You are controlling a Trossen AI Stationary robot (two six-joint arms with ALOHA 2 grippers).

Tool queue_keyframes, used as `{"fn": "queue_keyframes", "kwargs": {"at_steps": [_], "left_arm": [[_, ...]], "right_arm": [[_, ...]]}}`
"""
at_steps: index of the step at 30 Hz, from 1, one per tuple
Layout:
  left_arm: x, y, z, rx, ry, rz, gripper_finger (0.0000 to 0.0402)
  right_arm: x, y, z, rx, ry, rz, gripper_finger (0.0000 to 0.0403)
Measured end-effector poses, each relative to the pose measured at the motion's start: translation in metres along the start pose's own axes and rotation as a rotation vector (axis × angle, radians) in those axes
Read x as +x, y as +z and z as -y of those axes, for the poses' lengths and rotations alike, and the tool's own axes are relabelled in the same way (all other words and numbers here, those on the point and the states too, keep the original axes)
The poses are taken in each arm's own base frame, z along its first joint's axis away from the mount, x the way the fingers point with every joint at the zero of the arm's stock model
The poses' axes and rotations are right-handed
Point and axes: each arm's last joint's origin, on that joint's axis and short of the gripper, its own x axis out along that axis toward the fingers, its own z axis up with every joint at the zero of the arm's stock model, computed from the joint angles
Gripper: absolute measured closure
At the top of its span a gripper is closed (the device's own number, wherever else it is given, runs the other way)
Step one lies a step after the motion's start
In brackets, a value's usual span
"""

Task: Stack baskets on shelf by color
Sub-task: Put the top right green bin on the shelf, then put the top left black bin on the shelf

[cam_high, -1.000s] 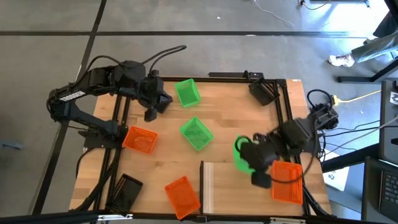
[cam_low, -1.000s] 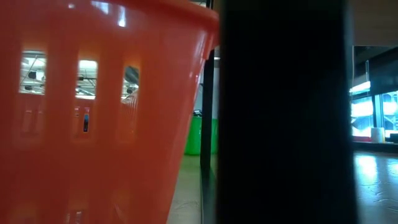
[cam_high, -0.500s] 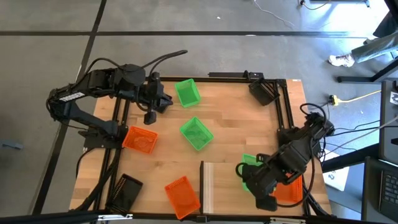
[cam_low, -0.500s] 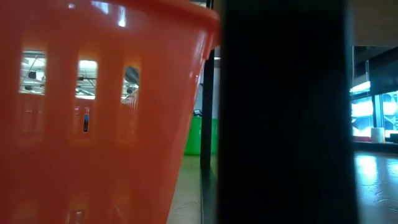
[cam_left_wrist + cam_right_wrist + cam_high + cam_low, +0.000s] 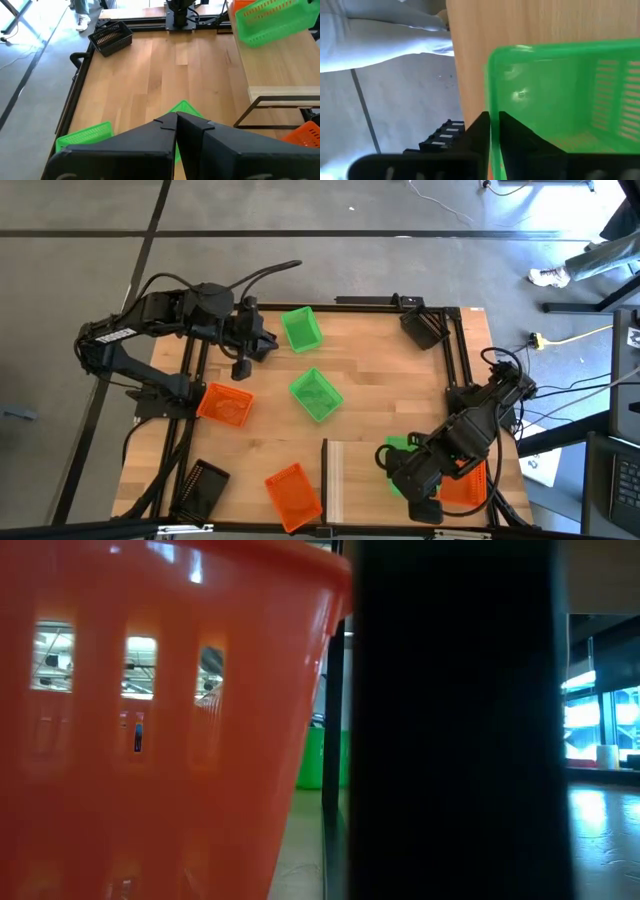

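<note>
Grey concrete floor surrounds the black-framed wooden table (image 5: 380, 380) I am watching from overhead, with the pale shelf (image 5: 355, 480) set near its front edge, right of centre. My right arm reaches in over the shelf's right end, where its gripper (image 5: 400, 470) has a green basket (image 5: 402, 450) by the rim; through the wrist camera I see the two dark fingers (image 5: 512, 132) standing on either side of the green wall (image 5: 555, 95), a narrow gap between them, the rim pinched there, with the basket's base on the pale board. An orange basket (image 5: 465, 485) sits just beside it, partly under that arm. My left arm hangs over the back-left part of the table, its gripper (image 5: 243, 365) pressed together and carrying nothing, the fingertips (image 5: 176, 120) meeting in its own camera. Near it lie two more green baskets, one at the back (image 5: 301, 328) and one at mid-table (image 5: 316, 394). Two orange baskets rest at the left edge (image 5: 225, 403) and the front (image 5: 293, 493). Black baskets sit at the back-right corner (image 5: 422, 328) and the front-left corner (image 5: 202, 486). At table height an orange basket wall (image 5: 150, 720) and a dark post (image 5: 450, 720) block most of the sight.
</note>
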Motion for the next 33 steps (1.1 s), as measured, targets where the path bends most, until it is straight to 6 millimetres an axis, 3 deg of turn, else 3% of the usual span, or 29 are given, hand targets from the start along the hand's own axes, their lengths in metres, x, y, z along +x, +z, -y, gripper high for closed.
{"fn": "queue_keyframes", "kwargs": {"at_steps": [16,23,27,33], "left_arm": [[0.000,-0.004,0.004,-0.020,-0.018,-0.040,0.0401],[-0.002,-0.012,0.007,-0.236,0.097,-0.121,0.0401],[-0.003,-0.020,0.006,-0.410,0.174,-0.188,0.0401],[0.002,-0.026,0.003,-0.484,0.216,-0.268,0.0399]], "right_arm": [[0.000,0.000,-0.001,-0.042,0.030,-0.018,0.0347],[-0.005,0.006,0.007,-0.115,-0.084,0.076,0.0396],[-0.015,0.009,0.018,-0.117,-0.168,0.101,0.0394],[-0.042,0.020,0.030,-0.219,-0.166,0.198,0.0399]]}}
